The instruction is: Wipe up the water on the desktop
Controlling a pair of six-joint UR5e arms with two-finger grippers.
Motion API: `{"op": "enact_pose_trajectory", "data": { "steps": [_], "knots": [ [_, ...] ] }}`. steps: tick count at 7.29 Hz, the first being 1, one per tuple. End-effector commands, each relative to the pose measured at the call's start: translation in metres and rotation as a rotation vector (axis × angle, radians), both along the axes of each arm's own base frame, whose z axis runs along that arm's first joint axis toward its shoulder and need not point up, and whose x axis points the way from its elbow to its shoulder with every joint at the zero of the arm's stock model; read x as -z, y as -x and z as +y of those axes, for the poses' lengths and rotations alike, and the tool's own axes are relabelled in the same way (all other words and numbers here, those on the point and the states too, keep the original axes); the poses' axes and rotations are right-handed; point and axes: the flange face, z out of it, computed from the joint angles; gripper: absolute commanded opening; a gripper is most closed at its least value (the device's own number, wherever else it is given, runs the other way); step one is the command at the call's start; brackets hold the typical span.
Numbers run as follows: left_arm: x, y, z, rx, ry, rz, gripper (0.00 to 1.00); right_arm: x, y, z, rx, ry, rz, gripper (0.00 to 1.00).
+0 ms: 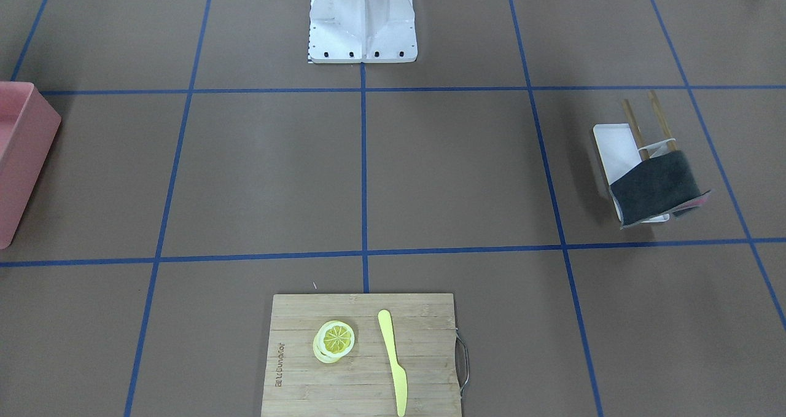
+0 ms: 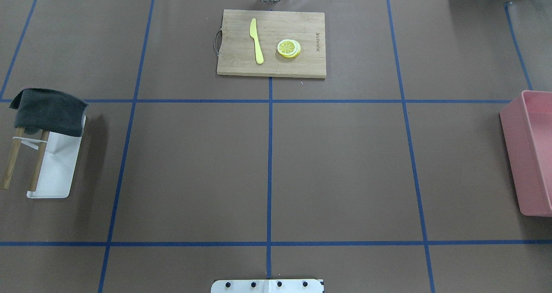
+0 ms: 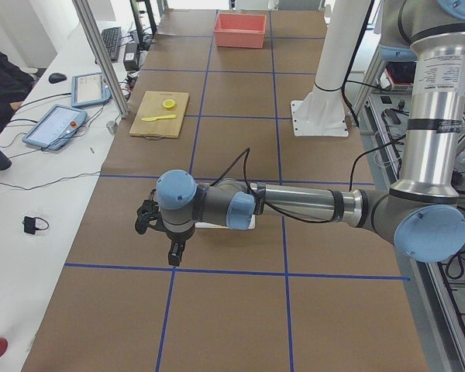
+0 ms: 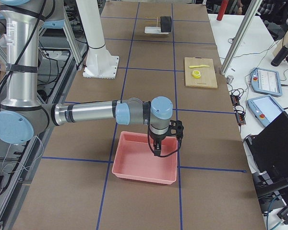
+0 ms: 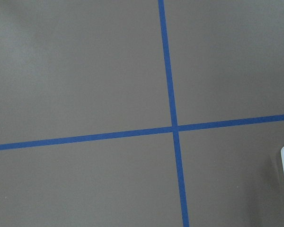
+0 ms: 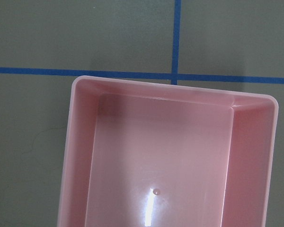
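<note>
Matte brown desktop crossed by blue tape lines (image 2: 345,163): spans the whole scene. Left gripper (image 3: 173,254): hangs above bare desktop at the left end, opening impossible to tell. Right gripper (image 4: 156,149): hangs over rectangular pink plastic bin (image 4: 144,178) at the right end, opening likewise unclear.

Silver arm tubes (image 3: 302,205) w/ pale-blue joint caps (image 3: 176,190), blk left gripper (image 3: 172,253), white pedestal (image 1: 362,30) w/ blk screws (image 1: 351,54).

Bright, even light on desktop (image 2: 345,163); soft shadows; sharp focus
</note>
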Motion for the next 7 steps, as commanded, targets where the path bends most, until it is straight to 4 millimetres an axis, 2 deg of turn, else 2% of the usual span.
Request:
{"op": "enact_pose_trajectory", "data": {
  "steps": [1, 4, 7],
  "knots": [
    [0.019, -0.035, -0.006, 0.103, 0.143, 0.126, 0.98, 0.0, 0.0, 0.0, -0.008, 0.006, 0.0, 1.0],
    [0.035, -0.118, -0.001, 0.123, 0.172, 0.166, 0.98, 0.001, 0.0, -0.001, -0.01, 0.008, -0.001, 1.0],
    [0.048, -0.177, 0.008, 0.081, 0.183, 0.201, 0.98, 0.001, 0.001, -0.001, -0.015, 0.018, -0.012, 1.0]
  ]
}}
